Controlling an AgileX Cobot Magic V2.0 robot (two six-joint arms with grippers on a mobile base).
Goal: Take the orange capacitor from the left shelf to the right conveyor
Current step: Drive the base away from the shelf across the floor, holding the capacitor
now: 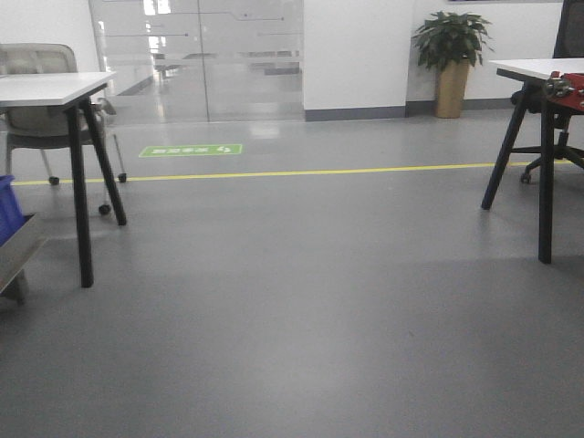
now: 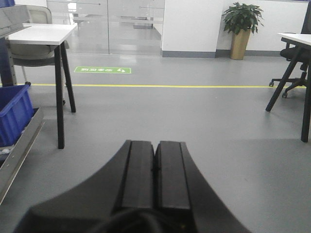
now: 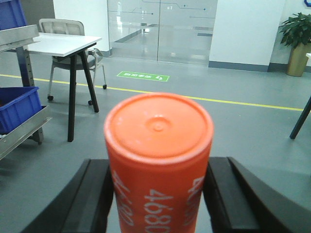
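While the right tool (image 3: 158,196) is clamped on the orange capacitor (image 3: 159,141), its two black fingers (image 3: 97,194) press against opposite sides of the can. The capacitor's round top fills the middle of the right wrist view, and the white "4680" print on its side reads upside down there. The capacitor hangs in the air over the grey floor (image 3: 233,141), well apart from the left shelf (image 3: 22,130). The shelf's steel rail runs along the left margin with a blue bin (image 3: 17,107) resting on it.

The left tool (image 2: 154,170) is pressed together with nothing between its pads, and it points out over the open floor.

Beyond the shelf stands a white table (image 3: 63,43) on black legs, with a grey chair (image 3: 58,26) behind it. A yellow line (image 3: 243,102) crosses the floor, a green floor sign (image 3: 143,75) lies past it, and a potted plant (image 3: 296,29) stands by the far wall. In the front view a red machine part (image 1: 570,91) shows at the right margin, too cropped to identify.
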